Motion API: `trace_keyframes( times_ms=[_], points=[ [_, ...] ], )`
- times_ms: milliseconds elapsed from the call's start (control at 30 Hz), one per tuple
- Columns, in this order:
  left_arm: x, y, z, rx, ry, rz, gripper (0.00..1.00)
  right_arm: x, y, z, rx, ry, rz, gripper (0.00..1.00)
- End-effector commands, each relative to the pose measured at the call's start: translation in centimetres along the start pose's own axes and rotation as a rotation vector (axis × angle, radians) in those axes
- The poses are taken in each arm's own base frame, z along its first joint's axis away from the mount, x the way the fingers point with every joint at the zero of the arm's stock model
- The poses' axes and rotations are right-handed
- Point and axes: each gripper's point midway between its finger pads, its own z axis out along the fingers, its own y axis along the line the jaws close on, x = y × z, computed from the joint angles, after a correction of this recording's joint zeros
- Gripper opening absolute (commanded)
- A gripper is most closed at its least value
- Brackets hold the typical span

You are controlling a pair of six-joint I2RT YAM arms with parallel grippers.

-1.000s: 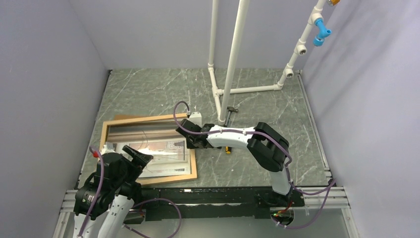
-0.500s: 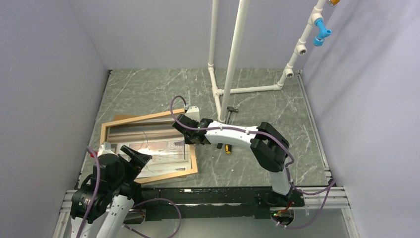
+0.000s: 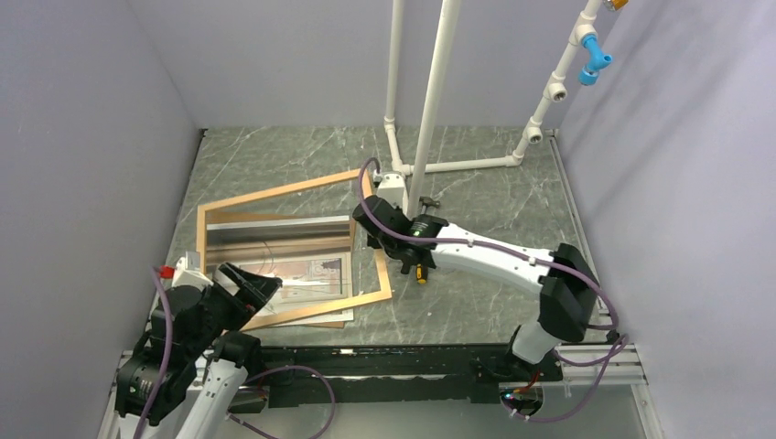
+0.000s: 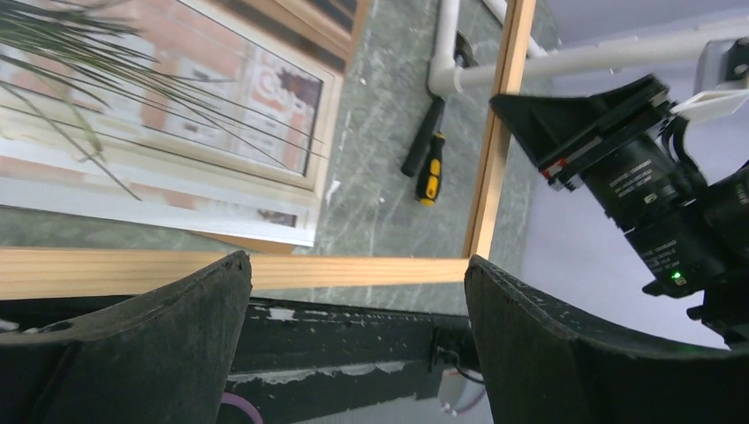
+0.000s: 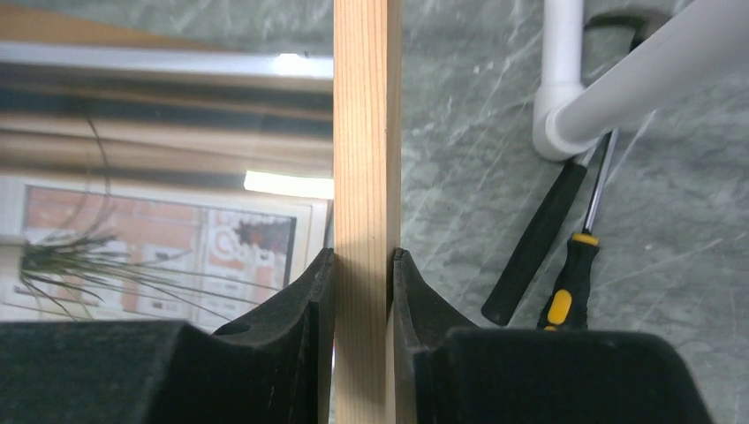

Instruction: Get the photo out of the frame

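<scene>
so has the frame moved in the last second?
Yes. The frame has shifted right and farther back, its far right corner now close to the white pipe stand.

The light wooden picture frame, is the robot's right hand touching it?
Touching. The right wrist view shows the right hand clamped on the thin light wooden frame, with a black finger pressed against each side of its rail.
</scene>
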Motion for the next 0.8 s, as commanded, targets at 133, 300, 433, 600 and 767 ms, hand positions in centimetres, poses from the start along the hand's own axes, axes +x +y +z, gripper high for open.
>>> trace_keyframes(
  times_ms=[133, 300, 433, 600, 767],
  points=[
    [3.6, -5.0, 0.9, 0.281, 0.232, -0.157, 0.94, -7.7, 0.5, -3.0, -0.065, -0.304, 0.173, 0.0],
    [3.5, -3.7, 1.5, 0.232, 0.194, -0.251, 0.96, -9.6, 0.2, -2.9, -0.025, -0.354, 0.234, 0.0],
    [3.6, -3.0, 2.6, 0.207, 0.187, -0.349, 0.99, -10.9, 0.5, -3.6, -0.052, -0.388, 0.281, 0.0],
    [3.8, -2.4, 4.1, 0.171, 0.2, -0.477, 0.99, -11.8, 0.2, -4.6, -0.065, -0.423, 0.31, 0.0],
    [3.5, -2.3, 4.8, 0.153, 0.187, -0.554, 0.99, -12.3, -0.2, -4.9, -0.064, -0.446, 0.331, 0.0]
  ],
)
